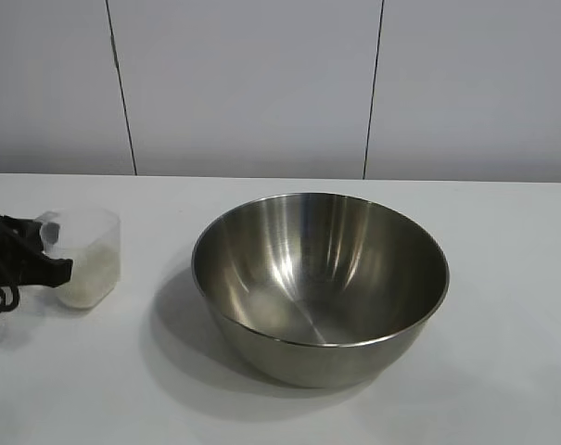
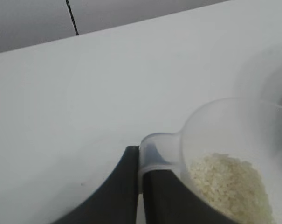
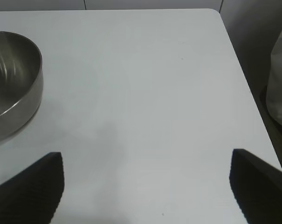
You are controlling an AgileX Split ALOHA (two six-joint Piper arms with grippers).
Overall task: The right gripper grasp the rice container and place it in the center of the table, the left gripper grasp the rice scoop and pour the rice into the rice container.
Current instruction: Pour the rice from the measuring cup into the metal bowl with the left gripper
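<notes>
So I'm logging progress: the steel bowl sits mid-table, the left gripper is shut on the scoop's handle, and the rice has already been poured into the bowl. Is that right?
Not quite. The rice is not in the bowl; it is in the rice scoop, as the left wrist view shows, and the exterior view shows the rice container empty. The rest holds: the container is mid-table and the left gripper is shut on the scoop's handle.

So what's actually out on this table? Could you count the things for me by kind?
Large shiny stainless-steel bowls: 1
Small clear plastic measuring cups, holding white rice grains: 1
Black two-fingered robot claws: 2, the left and the right
Total: 4
</notes>
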